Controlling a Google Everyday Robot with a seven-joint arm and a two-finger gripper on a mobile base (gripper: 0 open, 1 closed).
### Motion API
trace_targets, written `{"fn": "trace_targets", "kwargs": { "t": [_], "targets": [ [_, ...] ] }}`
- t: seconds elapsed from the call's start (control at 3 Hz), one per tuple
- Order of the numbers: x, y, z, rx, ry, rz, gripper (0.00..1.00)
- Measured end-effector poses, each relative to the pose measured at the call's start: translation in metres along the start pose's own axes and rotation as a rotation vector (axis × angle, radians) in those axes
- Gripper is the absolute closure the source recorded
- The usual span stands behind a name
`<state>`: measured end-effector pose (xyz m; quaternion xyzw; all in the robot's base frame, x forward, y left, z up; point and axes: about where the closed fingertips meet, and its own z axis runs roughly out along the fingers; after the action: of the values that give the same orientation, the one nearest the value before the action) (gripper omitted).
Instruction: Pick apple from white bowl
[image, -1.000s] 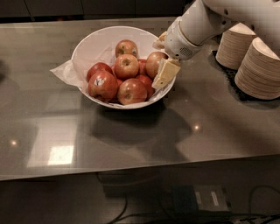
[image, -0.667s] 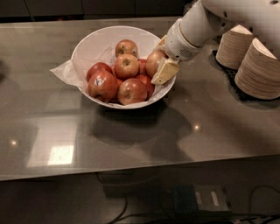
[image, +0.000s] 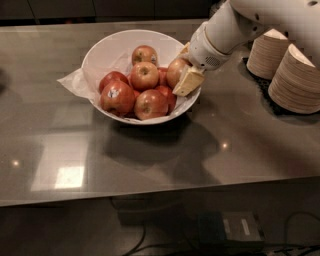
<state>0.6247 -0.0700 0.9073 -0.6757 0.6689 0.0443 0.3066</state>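
Since a second ago the hand has slid a little toward the upper left of the frame, deeper over the right rim of the white bowl, and now sits pressed close against the apple. That apple, the palest of the heap with golden-tan skin and a faint red blush, lies at the right edge of the pile, just inside the bowl's right wall. The hand meets it from the right and slightly above, with the white arm reaching in from the upper right corner. The hand is closing on the fruit.

The relation that matters is plain: the apple lies immediately left of the hand, touching it or nearly so, while the other fruit is stacked further left, the dark red apple with a sticker at the lower left of the heap. A lift up and to the right would probably free the apple without disturbing its neighbours. Crumpled paper liner pokes over the bowl's left rim. Stacked beige bowls stand well apart at the right edge, on the grey desk.
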Motion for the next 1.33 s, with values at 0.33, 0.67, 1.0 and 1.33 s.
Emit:
{"fn": "trace_targets", "kwargs": {
  "t": [0.33, 0.67, 1.0, 1.33],
  "targets": [
    [-0.002, -0.002, -0.009, 0.004, -0.042, 0.02, 1.0],
    [-0.005, -0.008, -0.027, 0.028, -0.088, 0.036, 1.0],
    [-0.007, -0.01, -0.04, 0.04, -0.143, 0.051, 1.0],
    [-0.022, -0.008, -0.058, 0.028, -0.236, 0.045, 1.0]
  ]
}}
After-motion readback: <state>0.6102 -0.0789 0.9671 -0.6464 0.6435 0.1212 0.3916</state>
